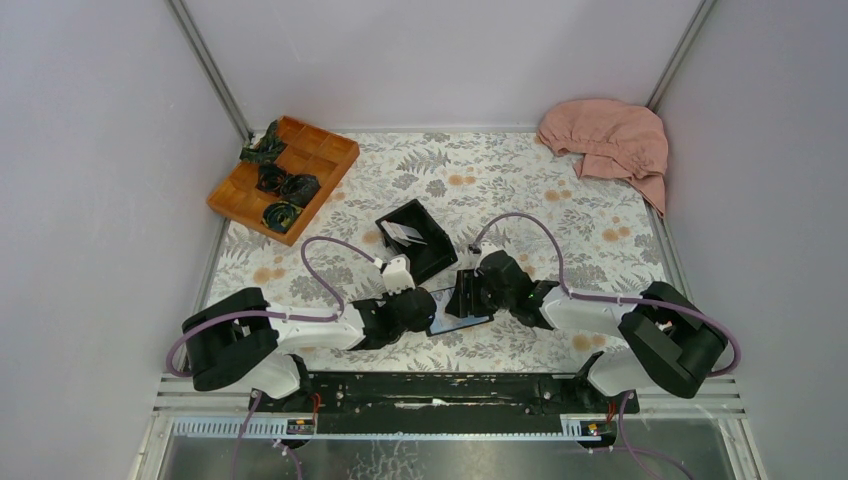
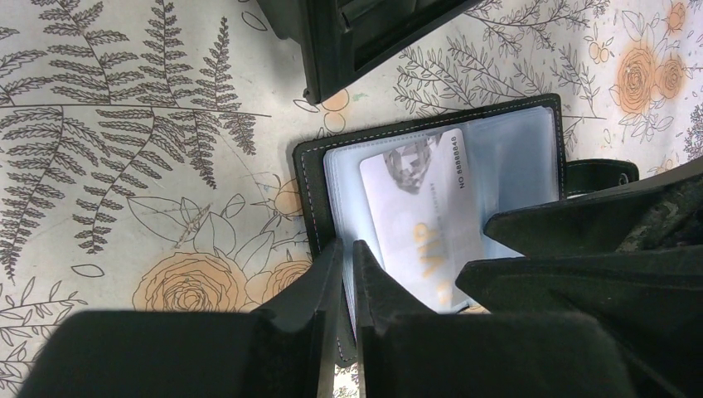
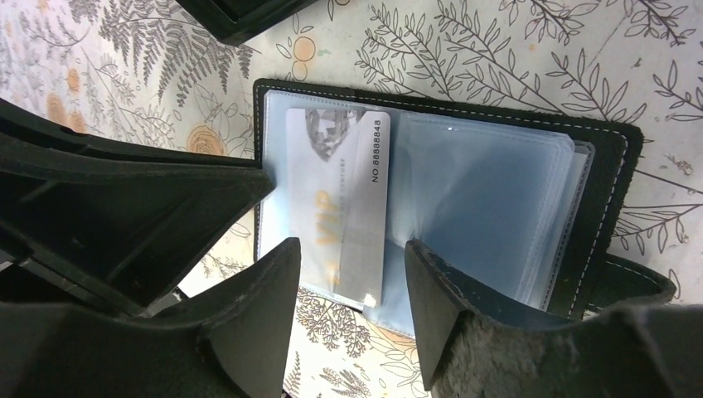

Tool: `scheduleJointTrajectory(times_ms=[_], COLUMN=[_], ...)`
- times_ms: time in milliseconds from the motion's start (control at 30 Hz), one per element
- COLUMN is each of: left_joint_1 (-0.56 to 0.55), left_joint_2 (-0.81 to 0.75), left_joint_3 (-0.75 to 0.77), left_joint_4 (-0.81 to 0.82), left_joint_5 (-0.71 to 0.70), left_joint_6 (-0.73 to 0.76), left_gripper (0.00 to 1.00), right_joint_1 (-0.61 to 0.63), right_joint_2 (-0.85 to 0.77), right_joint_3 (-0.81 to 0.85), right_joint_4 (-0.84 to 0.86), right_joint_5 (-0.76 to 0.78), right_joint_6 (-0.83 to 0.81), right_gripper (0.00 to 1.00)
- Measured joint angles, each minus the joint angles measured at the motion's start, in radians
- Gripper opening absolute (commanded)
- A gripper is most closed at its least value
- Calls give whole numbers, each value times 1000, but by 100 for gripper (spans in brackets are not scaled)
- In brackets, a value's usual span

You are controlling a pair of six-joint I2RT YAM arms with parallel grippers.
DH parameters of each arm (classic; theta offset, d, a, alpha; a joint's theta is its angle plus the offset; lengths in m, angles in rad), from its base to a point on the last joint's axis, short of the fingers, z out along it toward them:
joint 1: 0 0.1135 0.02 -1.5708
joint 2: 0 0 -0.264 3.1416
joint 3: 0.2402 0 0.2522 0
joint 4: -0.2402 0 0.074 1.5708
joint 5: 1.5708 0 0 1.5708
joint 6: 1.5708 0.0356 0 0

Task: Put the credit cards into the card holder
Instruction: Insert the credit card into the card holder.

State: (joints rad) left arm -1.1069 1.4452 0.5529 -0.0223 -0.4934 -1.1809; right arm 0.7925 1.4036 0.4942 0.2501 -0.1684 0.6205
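Observation:
The black card holder [image 1: 462, 318] lies open on the floral cloth between my two grippers, its blue-grey clear sleeves up [image 2: 514, 157] [image 3: 497, 191]. A pale grey credit card marked VIP [image 2: 419, 215] [image 3: 340, 182] lies in its left sleeve, one long side sticking out. My left gripper [image 2: 348, 261] [image 1: 420, 305] is shut on the holder's edge. My right gripper [image 3: 348, 257] [image 1: 468, 292] is open, its fingers either side of the card's protruding side, not touching it. Another white card [image 1: 400, 232] lies in the black box [image 1: 418, 242].
The rigid black box stands just beyond the holder [image 2: 356, 41] [image 3: 232, 12]. An orange wooden tray [image 1: 335, 150] with dark bundles sits at the back left. A pink cloth [image 1: 610, 140] lies at the back right. Grey walls close in both sides.

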Motion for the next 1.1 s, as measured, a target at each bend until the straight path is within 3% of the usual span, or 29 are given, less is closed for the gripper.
scheduleJointTrajectory(times_ms=[300,900,1100], left_joint_1=[-5,-5,-5], left_joint_2=[0,1,-6], left_joint_3=[-1,-2,-2], left_joint_4=[1,6,-10], left_joint_5=[0,-5,-9], left_joint_6=[-2,-3,-4], left_gripper=[14,14,29], right_joint_1=[34,115,135], right_joint_2=[20,62,58], right_joint_3=[27,69,76], right_joint_4=[-31,-40,-51], right_joint_5=[43,105,137], right_joint_6=[-15,-13,-11], right_gripper=[49,48,55])
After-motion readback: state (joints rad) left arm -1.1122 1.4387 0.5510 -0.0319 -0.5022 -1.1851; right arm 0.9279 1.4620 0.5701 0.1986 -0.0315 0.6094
